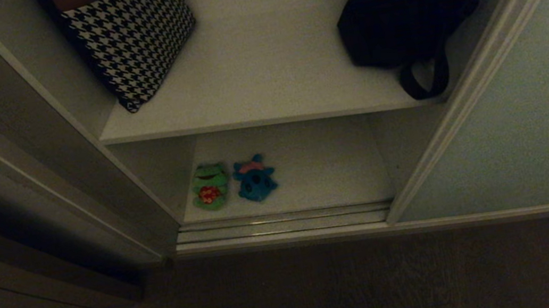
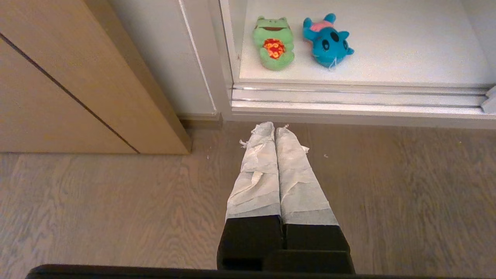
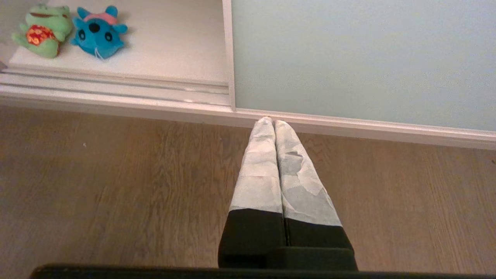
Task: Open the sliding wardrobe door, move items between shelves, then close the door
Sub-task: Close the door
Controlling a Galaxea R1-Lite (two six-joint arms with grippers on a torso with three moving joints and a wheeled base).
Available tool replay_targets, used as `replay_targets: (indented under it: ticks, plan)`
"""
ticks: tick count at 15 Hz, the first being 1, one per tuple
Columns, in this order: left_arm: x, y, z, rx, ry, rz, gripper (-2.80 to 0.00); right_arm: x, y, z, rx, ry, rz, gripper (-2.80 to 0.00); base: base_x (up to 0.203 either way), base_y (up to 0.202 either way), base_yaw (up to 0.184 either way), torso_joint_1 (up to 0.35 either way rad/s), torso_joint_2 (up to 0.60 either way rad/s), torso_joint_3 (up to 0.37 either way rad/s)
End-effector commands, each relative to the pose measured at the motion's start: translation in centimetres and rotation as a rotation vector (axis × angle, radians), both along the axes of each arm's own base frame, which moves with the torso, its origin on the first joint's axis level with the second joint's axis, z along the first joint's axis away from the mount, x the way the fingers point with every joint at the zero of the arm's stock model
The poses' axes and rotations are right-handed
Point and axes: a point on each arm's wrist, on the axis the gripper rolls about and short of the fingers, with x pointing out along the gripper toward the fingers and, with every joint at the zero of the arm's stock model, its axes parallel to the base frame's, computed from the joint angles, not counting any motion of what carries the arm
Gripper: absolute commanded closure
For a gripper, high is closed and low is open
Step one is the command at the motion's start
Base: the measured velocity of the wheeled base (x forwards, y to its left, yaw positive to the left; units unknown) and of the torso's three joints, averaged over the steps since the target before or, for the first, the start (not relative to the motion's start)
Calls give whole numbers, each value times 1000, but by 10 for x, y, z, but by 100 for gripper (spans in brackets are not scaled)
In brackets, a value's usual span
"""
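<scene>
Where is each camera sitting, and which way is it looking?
Head view: up high, looking down into the open wardrobe at the upper shelf and bottom shelf; no robot parts show.
Left wrist view: behind the shut left gripper, facing the floor and bottom shelf.
Right wrist view: behind the shut right gripper, facing the sliding wardrobe door.
All three share the green frog and the teal-blue toy.

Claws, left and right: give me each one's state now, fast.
Left claw: shut, holding nothing, hanging over the wooden floor in front of the wardrobe.
Right claw: shut, holding nothing, over the floor near the sliding wardrobe door.
</scene>
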Motion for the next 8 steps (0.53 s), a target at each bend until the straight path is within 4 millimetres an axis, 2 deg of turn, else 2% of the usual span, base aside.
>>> replay_targets:
  ticks: [1,8]
  plan:
    - [0,0,0,0,4,0,0,0,0,0,-1,-2,0,0,0,0,0,0,0,0]
    - [0,0,1,8,-3,-8,0,0,0,0,-1,-2,0,0,0,0,0,1,0,18]
